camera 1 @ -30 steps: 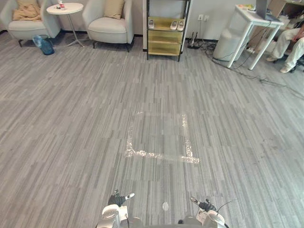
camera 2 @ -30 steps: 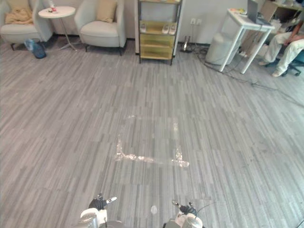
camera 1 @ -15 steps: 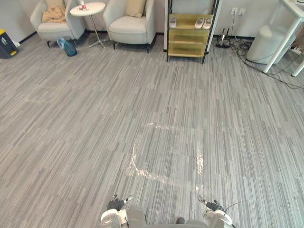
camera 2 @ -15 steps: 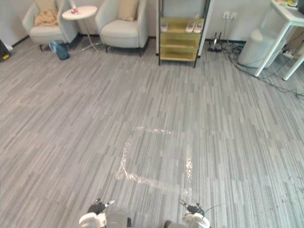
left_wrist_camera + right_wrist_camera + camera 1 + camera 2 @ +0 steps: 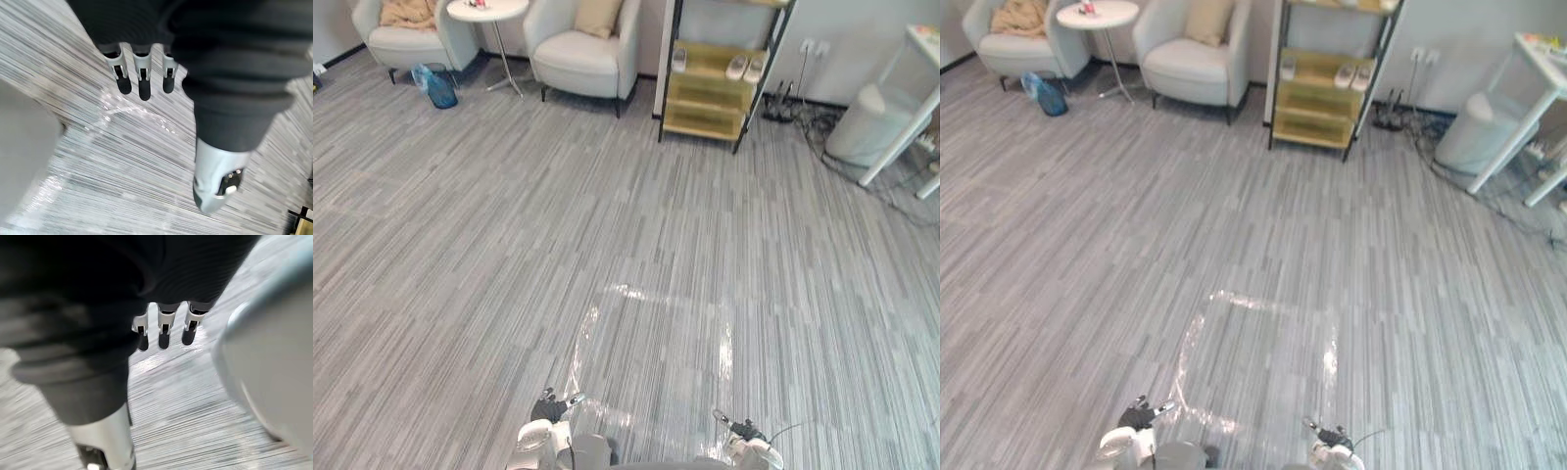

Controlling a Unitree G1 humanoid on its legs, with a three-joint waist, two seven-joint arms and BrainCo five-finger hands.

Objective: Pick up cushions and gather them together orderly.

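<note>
My left hand (image 5: 144, 87) and right hand (image 5: 164, 335) hang low over the floor (image 5: 460, 245), fingers straight, holding nothing. Just ahead I see a taped square (image 5: 586, 333). Far off, one cushion (image 5: 598, 14) leans in an armchair (image 5: 573, 56); a blanket (image 5: 408, 12) lies crumpled in the next chair (image 5: 401, 42).

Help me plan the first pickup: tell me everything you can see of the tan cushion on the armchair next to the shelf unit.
The tan cushion is a plain, squarish pillow of soft-looking fabric, with no pattern visible. It stands upright, leaning against the backrest of the pale grey armchair, with its lower edge on the seat. Its top is cut off by the picture's edge. Only the chair touches it, at the far side of the room.
</note>
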